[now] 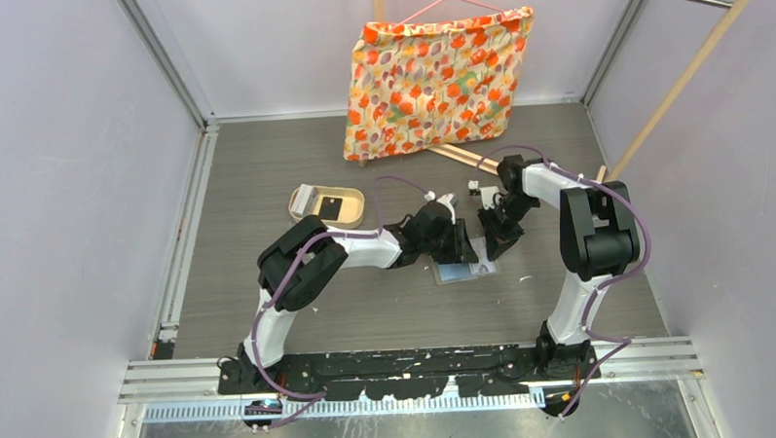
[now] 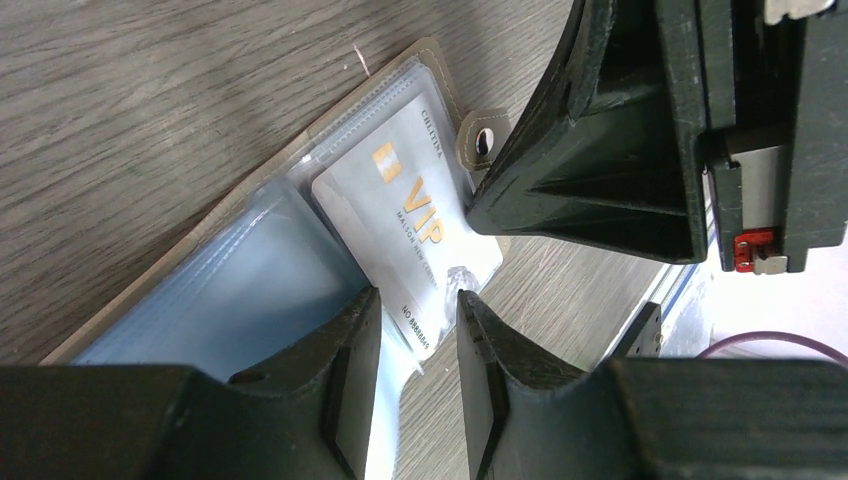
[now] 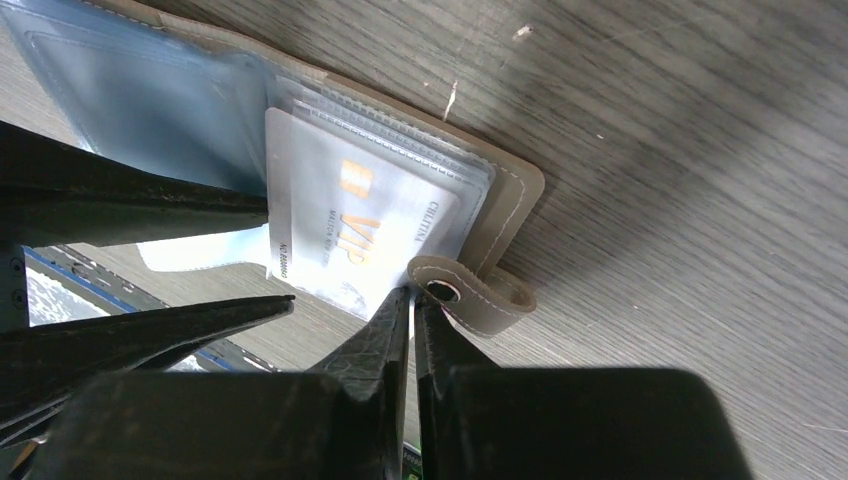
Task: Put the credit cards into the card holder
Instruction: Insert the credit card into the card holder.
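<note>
Left wrist view: the card holder (image 2: 240,280) is lying open and flat on the table (image 2: 150,100), with its clear pockets facing up. A pale VIP card (image 2: 410,210) is lying on the right-hand pockets. Its far edge seems to be tucked under the film and its near edge is sticking out. The left fingers (image 2: 345,390) are standing part-spread, straddling that exposed corner; I cannot tell whether their pads are touching it. The right fingers (image 2: 600,190) are pointing in from the right, with their tips at the card's edge just beside the holder's snap tab (image 2: 483,142).

Right wrist view: the right fingers are pressing together to a thin slit with nothing showing between them. Their tips are bearing down beside the tab, seemingly pinning the holder. The left fingers are showing as two dark wedges either side of the card's free edge.

Top view: both arms are meeting over the holder near the table's middle. Well apart to the left, a tan tray (image 1: 360,208) is holding a black card (image 1: 330,207), not yet pocketed.

The card is looking light, thin, stiff and slick. It is probably best taken by its free long edge, pinched across the faces, and pushed across its width. The pocket film is looking soft and likely to buckle. The holder is likely to slide unless it is pinned.
</note>
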Tool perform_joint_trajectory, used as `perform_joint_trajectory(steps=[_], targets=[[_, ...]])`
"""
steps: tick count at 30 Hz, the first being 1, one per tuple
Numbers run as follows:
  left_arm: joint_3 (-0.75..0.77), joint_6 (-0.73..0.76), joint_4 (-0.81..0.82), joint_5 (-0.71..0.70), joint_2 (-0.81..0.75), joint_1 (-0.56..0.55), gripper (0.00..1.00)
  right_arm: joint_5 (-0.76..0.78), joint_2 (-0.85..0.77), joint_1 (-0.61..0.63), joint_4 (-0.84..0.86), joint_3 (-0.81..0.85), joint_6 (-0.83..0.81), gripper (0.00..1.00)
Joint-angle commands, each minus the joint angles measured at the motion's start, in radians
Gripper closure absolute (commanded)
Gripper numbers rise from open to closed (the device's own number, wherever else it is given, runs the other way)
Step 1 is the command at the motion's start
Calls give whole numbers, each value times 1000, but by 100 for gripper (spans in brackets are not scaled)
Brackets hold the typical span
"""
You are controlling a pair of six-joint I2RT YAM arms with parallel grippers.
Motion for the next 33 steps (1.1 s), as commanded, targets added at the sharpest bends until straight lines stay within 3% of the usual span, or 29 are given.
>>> perform_joint_trajectory(steps=[1, 7, 12, 21, 28, 33], targets=[[12, -16, 76, 32, -1, -11, 64, -89, -1, 16, -1, 22, 5, 89], [-40, -83, 210, 66, -8, -3, 63, -107, -42, 8, -7, 28, 0, 88], [-53, -67, 196, 57, -16, 5, 59, -106, -129, -38, -6, 26, -12, 85], [-139, 24, 164, 22, -140, 29, 53, -273, -186, -68, -22, 16, -45, 81], [-236, 151, 158, -27, -264, 42, 54, -388, -165, -60, 21, -3, 8, 84], [-325, 216, 205, -18, -292, 65, 64, -388, -150, -16, 110, -32, 97, 91]])
